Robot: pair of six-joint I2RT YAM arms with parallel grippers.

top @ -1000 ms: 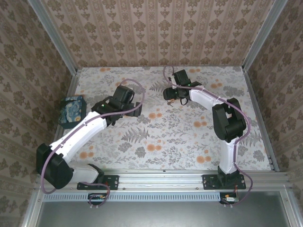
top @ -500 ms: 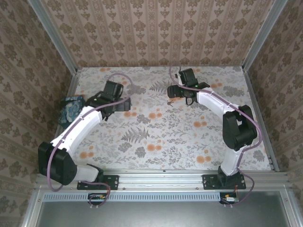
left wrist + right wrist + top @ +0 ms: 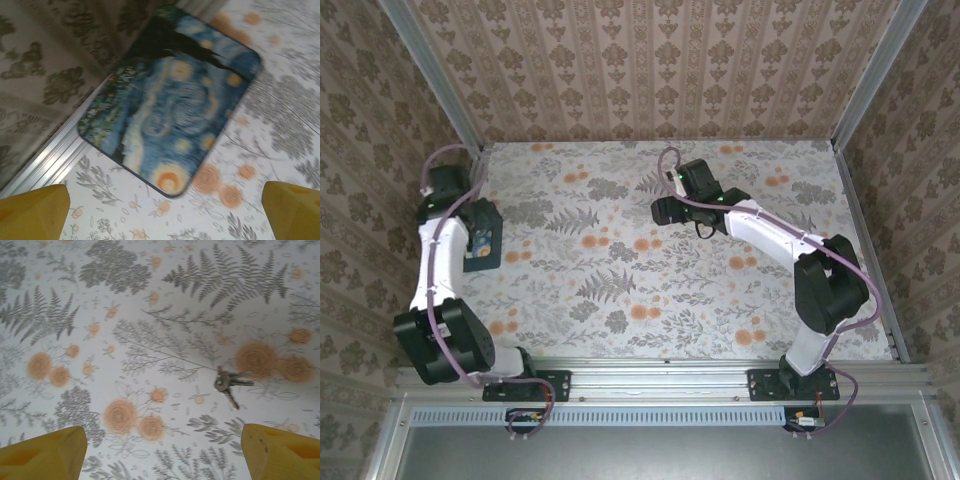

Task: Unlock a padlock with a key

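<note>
Left arm [image 3: 435, 260] has swung off mid-counter since prev. frames to the 9 o'clock edge, now standing over the blue box. Right arm [image 3: 760, 225] has shifted its wrist a little toward 9 o'clock, near counter ctr-rear.

Item 1. Counter [image 3: 620, 290]: floral print w/ grey ferns and orange blooms, alu. rail round edge, patterned walls [image 3: 650, 70] on three sides.

Item 2. Left arm: white links, black joints, purple cable. Rises from base at 7 o'clock, runs up along 9 o'clock side.

Item 3. Right arm: same build. Base at 5 o'clock, elbow at 3 o'clock, forearm reaching in toward 12 o'clock of ctr.

Item 4. Blue box [image 3: 170, 105]: flat top, rounded corners, swirling night-sky print in blue and yellow. Sits on counter hard by the rail at 9 o'clock edge, turned askew to it. Left wrist view somewhat blurred.

Item 5. Left fingers [image 3: 32, 212]: yellow, spread wide, released, nothing between them. Box lies ahead of the tips, not touched.

Item 6. Right fingers [image 3: 40, 455]: yellow, spread wide, released, grasping nothing. Above bare counter.

Item 7. Keys [image 3: 230, 382]: small metal bunch on a ring, flat on counter. In right wrist view approx. 3 o'clock of ctr, nearer the right-hand finger, clear of both. Blades point toward 3 and 5 o'clock.
</note>
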